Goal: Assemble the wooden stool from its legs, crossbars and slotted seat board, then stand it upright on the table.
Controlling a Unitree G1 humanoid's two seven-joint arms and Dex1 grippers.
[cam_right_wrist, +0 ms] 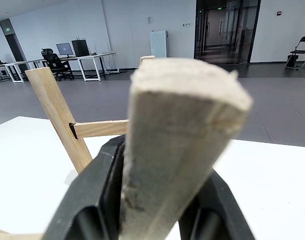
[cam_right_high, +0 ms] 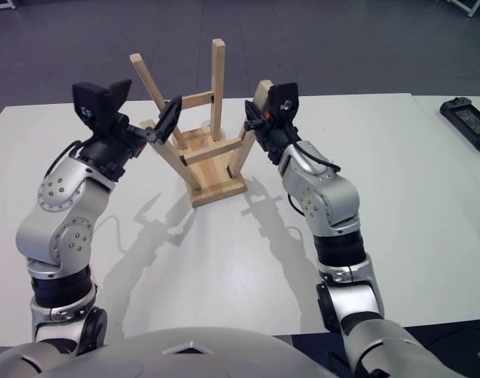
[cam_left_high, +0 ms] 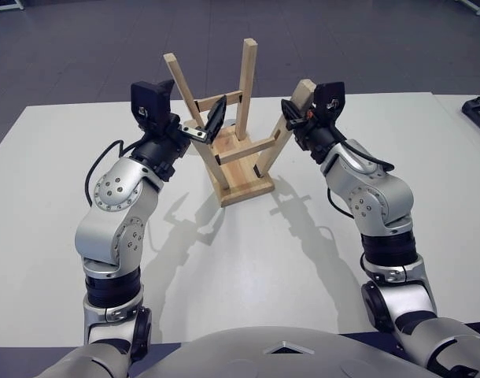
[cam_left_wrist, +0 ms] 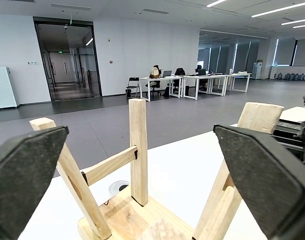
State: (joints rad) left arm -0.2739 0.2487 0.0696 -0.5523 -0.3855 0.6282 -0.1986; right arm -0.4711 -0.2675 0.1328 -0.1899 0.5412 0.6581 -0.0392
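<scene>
White table (cam_left_high: pixel 248 260), upturned stool (cam_left_high: pixel 241 186), office desks (cam_left_wrist: pixel 192 81) behind

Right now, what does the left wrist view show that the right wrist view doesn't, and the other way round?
Left wrist view: the open left gripper, its pads framing the upturned seat board and raised legs. Right wrist view: the right gripper shut on one leg end, seen close up. Both: a crossbar slotted into a slanted leg, the white table, and the office behind.
</scene>
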